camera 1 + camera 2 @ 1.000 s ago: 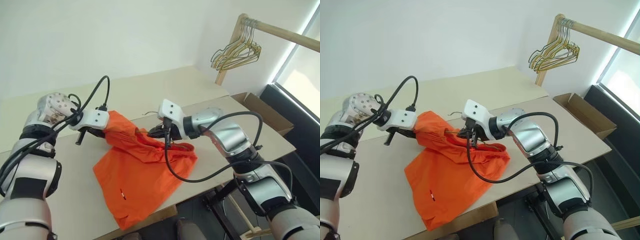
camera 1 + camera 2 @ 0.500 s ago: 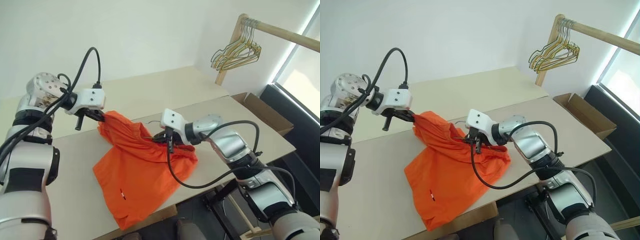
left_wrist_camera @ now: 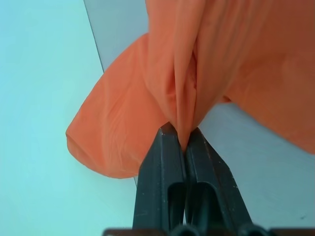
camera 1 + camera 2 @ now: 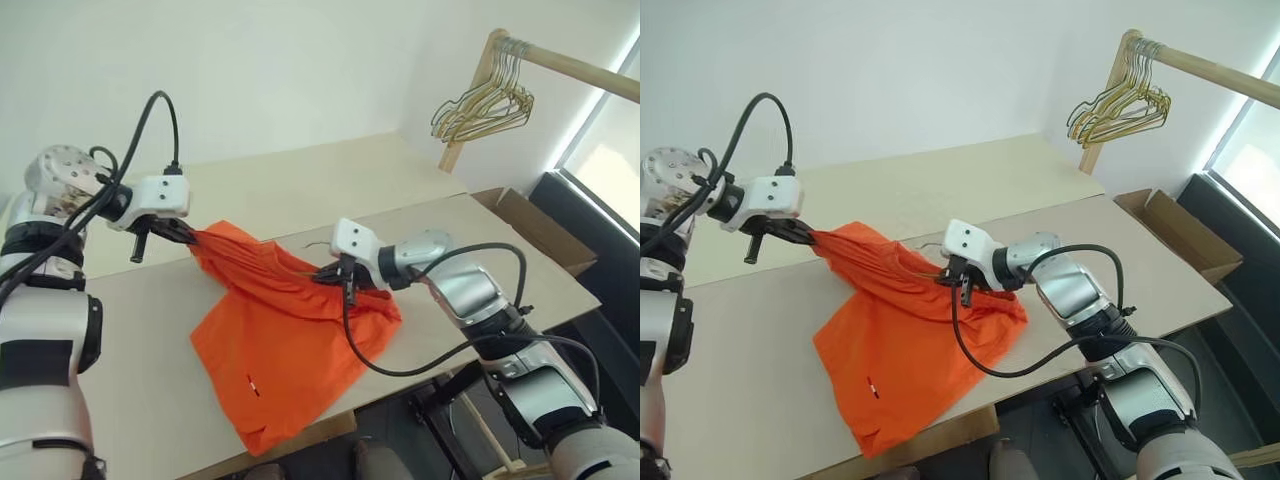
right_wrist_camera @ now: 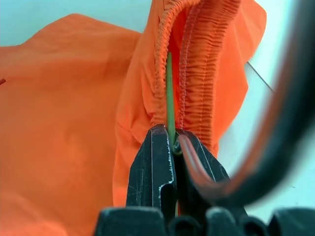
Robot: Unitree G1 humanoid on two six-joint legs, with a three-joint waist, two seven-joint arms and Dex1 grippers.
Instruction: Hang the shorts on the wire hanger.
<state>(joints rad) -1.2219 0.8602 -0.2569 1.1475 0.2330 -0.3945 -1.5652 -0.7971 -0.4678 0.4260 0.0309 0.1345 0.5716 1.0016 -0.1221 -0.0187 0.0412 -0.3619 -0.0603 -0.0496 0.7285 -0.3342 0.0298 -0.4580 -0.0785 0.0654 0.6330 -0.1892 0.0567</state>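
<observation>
The orange shorts lie spread on the beige table, with their far side pulled up off it. My left gripper is shut on a bunched corner of the fabric and holds it above the table at the left. My right gripper is at the gathered waistband, shut on the thin olive wire hanger, which runs inside the waistband. The hanger's hook sticks out; the rest is hidden by fabric.
A wooden rack at the back right carries a bunch of pale wire hangers. An open cardboard box sits beyond the table's right end. The table's near edge runs just below the shorts' hem.
My left gripper has risen and moved left, stretching the shorts' corner taut. My right gripper has shifted slightly right and down with the hanger.
</observation>
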